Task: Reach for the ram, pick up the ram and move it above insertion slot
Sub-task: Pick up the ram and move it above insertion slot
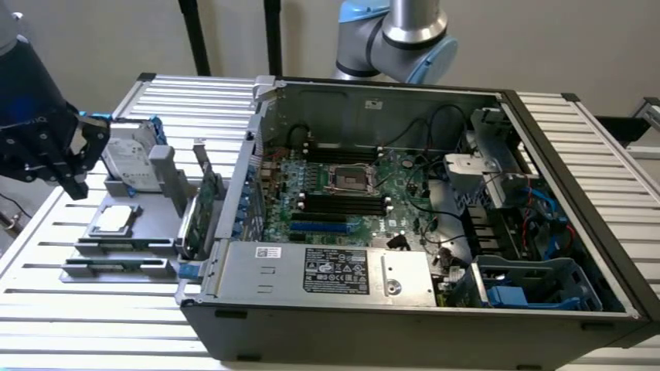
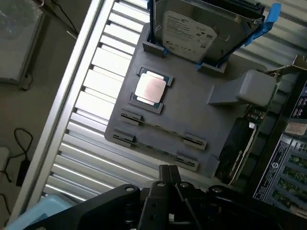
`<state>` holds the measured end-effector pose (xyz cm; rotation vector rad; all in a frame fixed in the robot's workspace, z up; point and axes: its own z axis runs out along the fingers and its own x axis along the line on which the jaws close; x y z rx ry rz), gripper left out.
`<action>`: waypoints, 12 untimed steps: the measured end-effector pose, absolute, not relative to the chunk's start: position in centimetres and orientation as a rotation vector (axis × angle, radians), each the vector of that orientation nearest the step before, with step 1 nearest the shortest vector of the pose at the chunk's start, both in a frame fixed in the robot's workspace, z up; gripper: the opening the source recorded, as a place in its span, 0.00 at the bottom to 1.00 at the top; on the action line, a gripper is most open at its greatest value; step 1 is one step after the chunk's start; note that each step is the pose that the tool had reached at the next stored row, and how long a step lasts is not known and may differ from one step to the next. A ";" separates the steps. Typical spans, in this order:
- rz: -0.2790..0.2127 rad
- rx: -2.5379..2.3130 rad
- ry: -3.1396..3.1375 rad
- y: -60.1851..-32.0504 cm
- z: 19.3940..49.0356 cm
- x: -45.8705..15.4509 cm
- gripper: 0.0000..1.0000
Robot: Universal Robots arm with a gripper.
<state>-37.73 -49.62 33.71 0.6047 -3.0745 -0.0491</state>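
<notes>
**Hand shut, hanging over the parts tray, ram sitting in its holder**

So at this moment the hand (image 1: pixel 73 182) (image 2: pixel 168 170) was closed up tight, fingers pressed together with nothing between them. In the exterior view it hung at the exterior view's left, over the outer edge of the grey parts tray (image 1: pixel 154 224) (image 2: pixel 192 115) and just beside the hard drive (image 1: pixel 132 158) (image 2: pixel 194 31) that stood in blue rails.

The ram (image 1: pixel 122 246) (image 2: pixel 163 128) was on that tray, standing on its thin edge between small grey clips at the tray's near end. It looked like two sticks lay side by side there, but they were so edge-on I couldn't make out any chips. The hand was above them and not touching.

A CPU (image 1: pixel 113 219) (image 2: pixel 151 88) lay flat between the ram and the hard drive. A green expansion card (image 1: pixel 196 212) (image 2: pixel 237 146) stood upright between the tray and the open PC case (image 1: pixel 413 332).

Inside the case, the motherboard (image 1: pixel 309 228) had long black slots (image 1: pixel 345 205) next to the CPU socket, well apart from the hand. Everything sat on a slatted metal desk (image 1: pixel 62 309) (image 2: pixel 96 96).
</notes>
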 end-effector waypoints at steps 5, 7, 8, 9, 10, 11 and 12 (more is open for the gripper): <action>-0.048 0.744 -3.042 -49.6 33.7 -37.7 0.11; -0.048 0.799 -3.028 -49.6 33.7 -37.7 0.11; -0.048 0.826 -3.020 -49.6 33.7 -37.7 0.11; -0.048 0.853 -3.012 -49.6 33.7 -37.7 0.11; -0.048 0.882 -3.004 -49.6 33.7 -37.7 0.11; -0.048 0.909 -2.995 -49.6 33.7 -37.7 0.11; -0.047 0.936 -2.987 -49.6 33.7 -37.7 0.11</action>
